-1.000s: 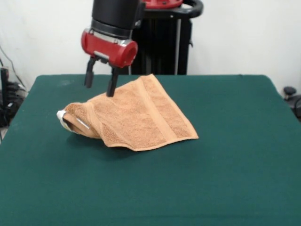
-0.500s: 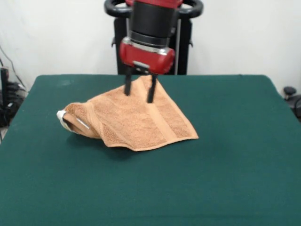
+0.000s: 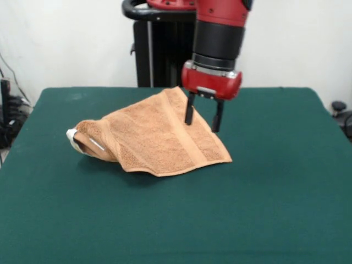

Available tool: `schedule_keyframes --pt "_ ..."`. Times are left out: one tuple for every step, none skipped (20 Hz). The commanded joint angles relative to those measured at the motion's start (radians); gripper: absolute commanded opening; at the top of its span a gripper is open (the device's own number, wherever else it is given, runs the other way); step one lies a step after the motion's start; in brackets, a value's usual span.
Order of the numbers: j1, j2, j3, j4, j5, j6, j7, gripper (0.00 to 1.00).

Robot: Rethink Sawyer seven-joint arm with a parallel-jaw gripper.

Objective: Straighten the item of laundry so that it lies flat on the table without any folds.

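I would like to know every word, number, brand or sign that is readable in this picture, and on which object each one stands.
No text can be read in this picture.
White label at the bunched end of the towel: any print is too small to read.
Gripper and its red housing: no marking is legible.
Green table: no writing shows.

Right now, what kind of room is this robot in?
Probably a robot lab: a wide dark green felt table, one crumpled light-brown terry towel, and a red-and-black arm's open pincer above it.
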Motion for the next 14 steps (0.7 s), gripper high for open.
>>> schedule_keyframes --pt "0.144 0.125 -0.105 -0.015 0.161 -0.035 0.304 1.0" --pt "0.159 0.144 -0.122 -0.028 0.181 -0.036 0.297 1.0" --pt "0.171 0.165 -0.134 -0.04 0.197 -0.031 0.289 1.0" --pt "0.191 0.19 -0.158 -0.054 0.21 -0.031 0.285 1.0" --pt "0.21 0.215 -0.181 -0.067 0.224 -0.031 0.281 1.0" --pt "0.226 0.232 -0.205 -0.073 0.234 -0.019 0.274 1.0" --pt "0.246 0.253 -0.228 -0.08 0.251 -0.015 0.271 1.0" --pt "0.258 0.268 -0.246 -0.082 0.258 -0.015 0.267 1.0" --pt "0.278 0.286 -0.271 -0.087 0.272 -0.016 0.267 1.0" --pt "0.299 0.305 -0.297 -0.088 0.287 -0.026 0.271 1.0" --pt "0.315 0.322 -0.318 -0.089 0.304 -0.037 0.276 1.0" --pt "0.332 0.341 -0.342 -0.096 0.321 -0.043 0.276 1.0" --pt "0.342 0.352 -0.36 -0.099 0.336 -0.049 0.276 1.0" --pt "0.357 0.365 -0.38 -0.106 0.354 -0.052 0.279 1.0"
